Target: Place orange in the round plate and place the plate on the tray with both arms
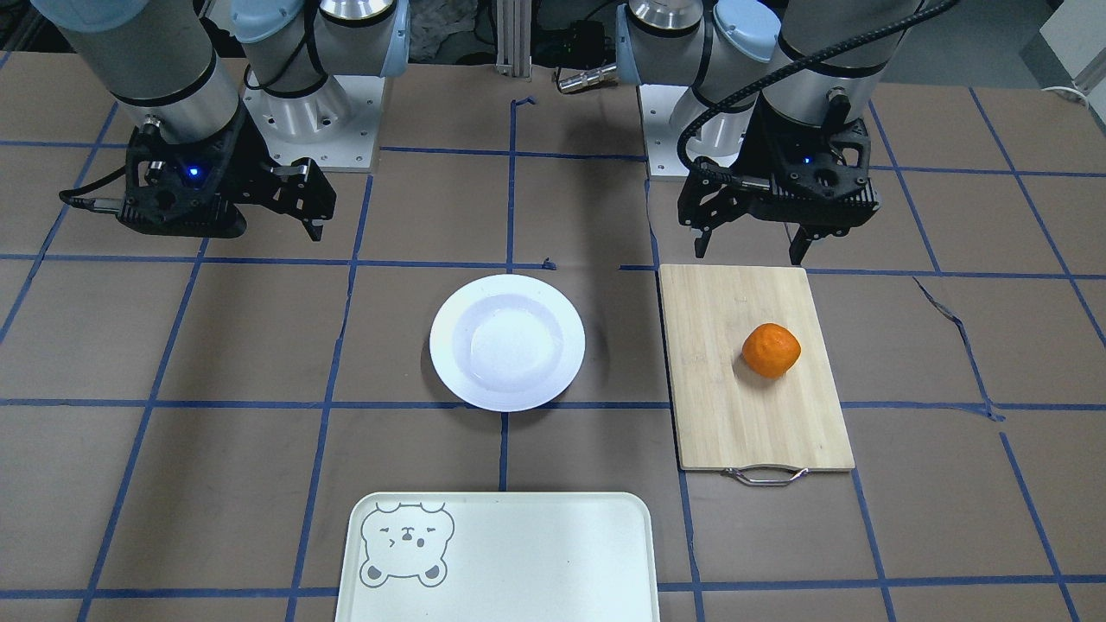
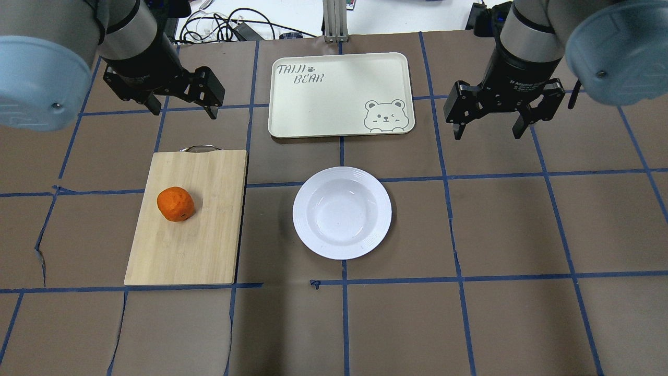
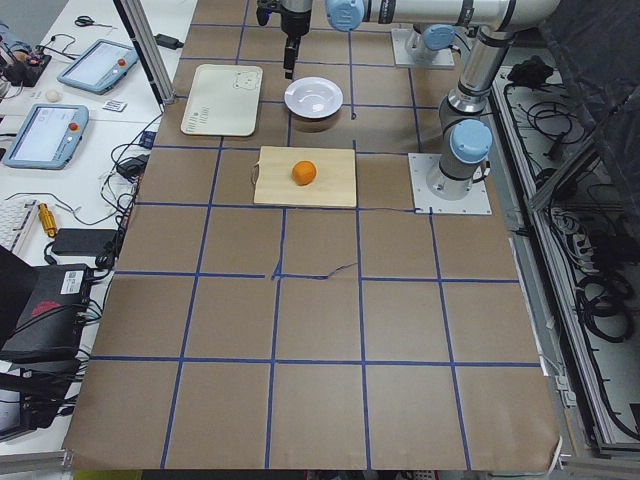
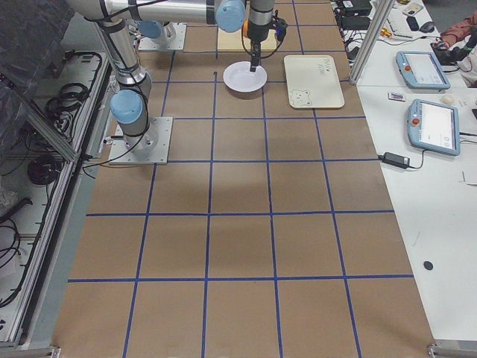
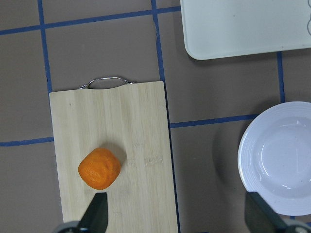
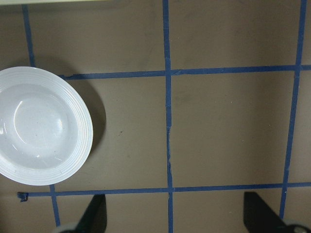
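Observation:
The orange (image 2: 175, 203) lies on a bamboo cutting board (image 2: 198, 245), seen close in the left wrist view as the orange (image 5: 99, 168). At the table's centre the white round plate (image 2: 342, 211) sits with nothing in it. The cream tray (image 2: 334, 94) with its bear drawing lies just beyond the plate, also bare. My left gripper (image 2: 182, 109) hangs open high above the board's plate-side edge, apart from the orange. On the other side, my right gripper (image 2: 488, 133) hangs open to the right of the tray, holding nothing.
The board's metal handle (image 2: 198, 149) points toward the tray. Brown table covering with a blue tape grid surrounds everything. Both arm bases (image 1: 311, 112) stand at the robot's edge. Benches with tablets (image 4: 428, 67) line the far side.

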